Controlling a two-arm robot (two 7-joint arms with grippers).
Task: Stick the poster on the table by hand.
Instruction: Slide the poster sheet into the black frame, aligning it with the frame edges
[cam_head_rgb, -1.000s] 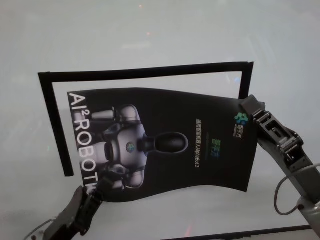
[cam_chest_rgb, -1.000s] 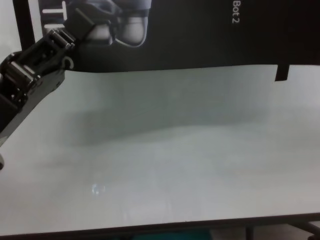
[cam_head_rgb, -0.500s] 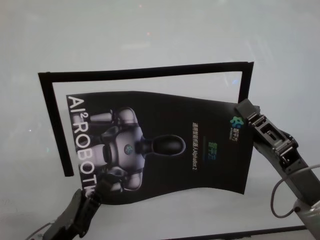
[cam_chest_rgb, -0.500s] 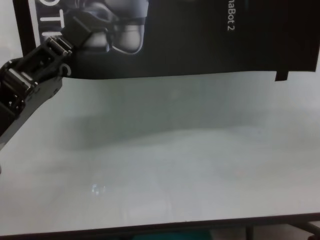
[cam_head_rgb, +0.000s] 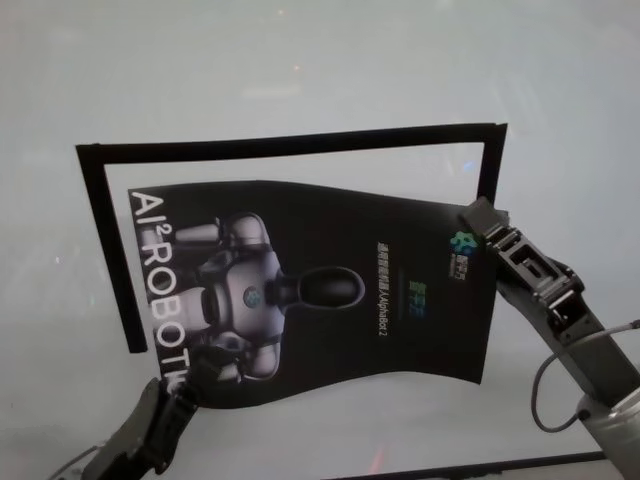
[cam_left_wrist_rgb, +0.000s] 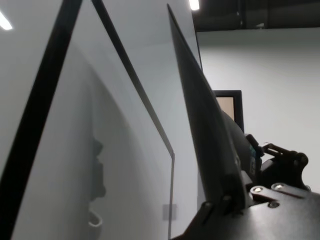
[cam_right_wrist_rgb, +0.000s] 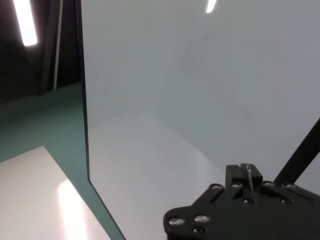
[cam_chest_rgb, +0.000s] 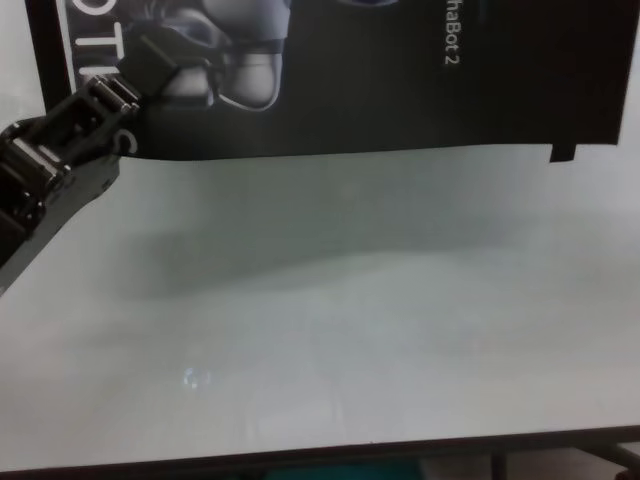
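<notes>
The poster (cam_head_rgb: 320, 285), black and glossy with a grey-white robot picture and white letters, hangs curved just above the white table (cam_head_rgb: 300, 60). My left gripper (cam_head_rgb: 203, 366) is shut on its near left corner, also seen in the chest view (cam_chest_rgb: 150, 58). My right gripper (cam_head_rgb: 477, 219) is shut on its far right corner. In the left wrist view the poster (cam_left_wrist_rgb: 200, 115) shows edge-on, pinched at the left gripper (cam_left_wrist_rgb: 225, 201). The right wrist view shows the right gripper (cam_right_wrist_rgb: 245, 173) clamped on a thin sheet edge.
Narrow black strips form a frame on the table: a far strip (cam_head_rgb: 290, 143), a left strip (cam_head_rgb: 108, 250) and a short right strip (cam_head_rgb: 490, 160). The table's dark near edge (cam_chest_rgb: 300, 462) runs along the bottom of the chest view.
Both grippers have carried the poster a little to the left and toward me. Its right edge now sits closer to the short right strip.
</notes>
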